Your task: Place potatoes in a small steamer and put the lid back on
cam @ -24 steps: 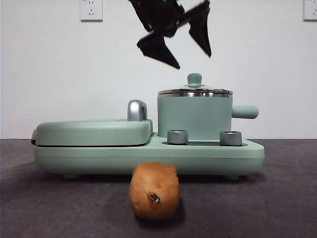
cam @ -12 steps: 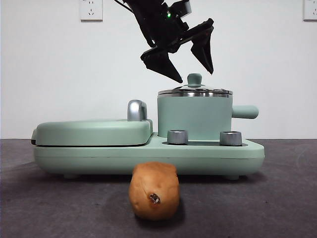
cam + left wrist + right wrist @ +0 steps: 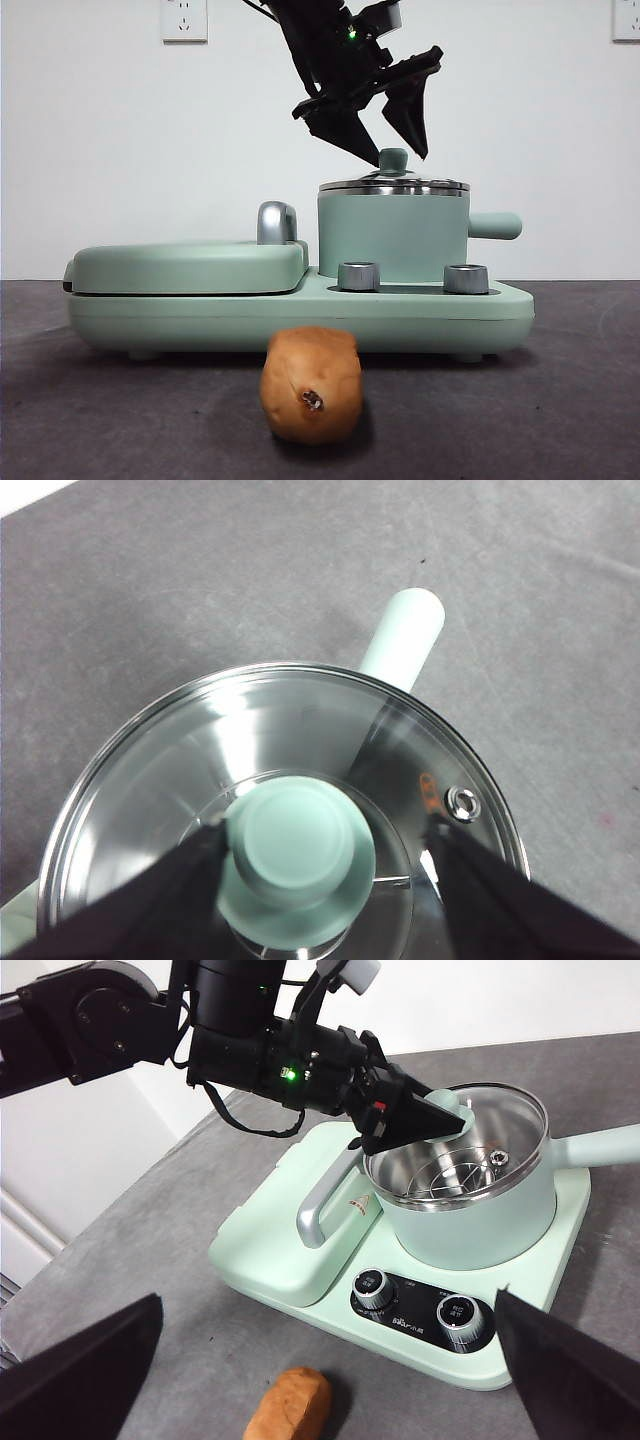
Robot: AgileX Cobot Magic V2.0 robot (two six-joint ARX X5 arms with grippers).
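The potato (image 3: 311, 385) lies on the table in front of the appliance, dark spot facing the camera; it also shows in the right wrist view (image 3: 290, 1408). The small steamer (image 3: 392, 235) stands on the right of the base, with the glass lid (image 3: 393, 184) on it. My left gripper (image 3: 397, 155) is open, with its jaws on either side of the lid's green knob (image 3: 298, 845). The left wrist view shows the knob between the jaws and the steamer's empty steel inside through the lid (image 3: 300, 730). My right gripper (image 3: 328, 1298) is open and empty, high above the table.
The flat green griddle (image 3: 185, 265) with its chrome handle (image 3: 276, 222) is left of the steamer on the shared base (image 3: 300, 318). Two steel dials (image 3: 359, 276) sit on the base's front. The steamer's side handle (image 3: 495, 225) points right.
My left gripper has come down and slightly right from above the steamer; its jaws now flank the lid knob. The potato, lid and steamer have not moved.
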